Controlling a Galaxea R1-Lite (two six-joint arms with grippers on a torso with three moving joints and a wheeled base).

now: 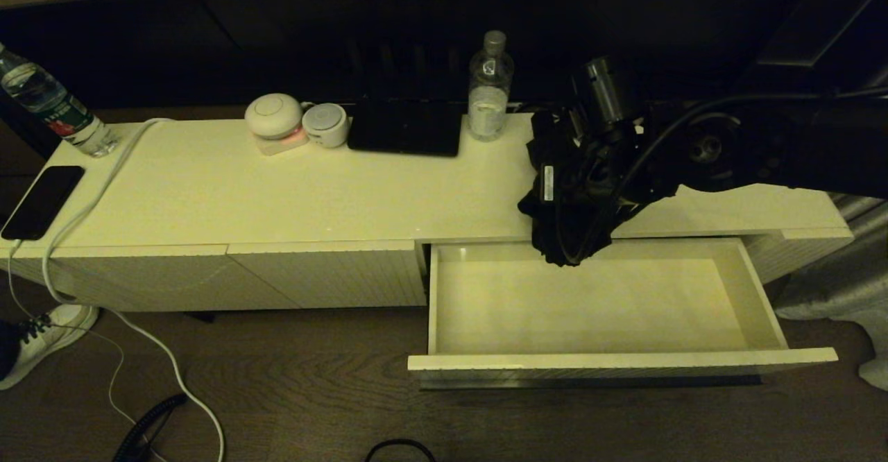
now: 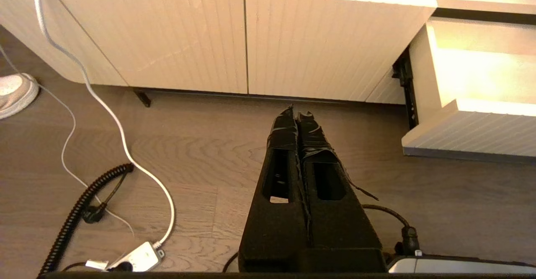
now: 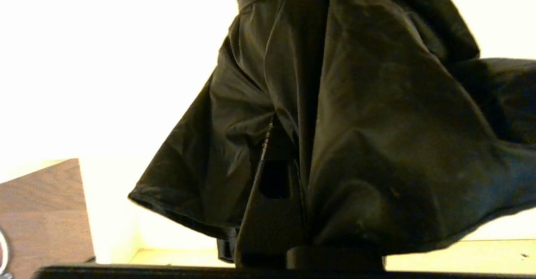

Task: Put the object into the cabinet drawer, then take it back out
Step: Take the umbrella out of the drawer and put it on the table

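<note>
- The right gripper had its fingers pinched on the black umbrella, hanging over the open drawer's back edge.
- It should go down slowly, then let go.
- The left gripper stayed shut well above the floor.

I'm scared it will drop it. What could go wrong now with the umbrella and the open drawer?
The right gripper seems to hold the umbrella by loose fabric, jaws shut, so it might slip out. The fabric hangs over the drawer's back edge and could snag there. The water bottle stands close to the left of the right gripper, so a swing might knock it over.
</note>
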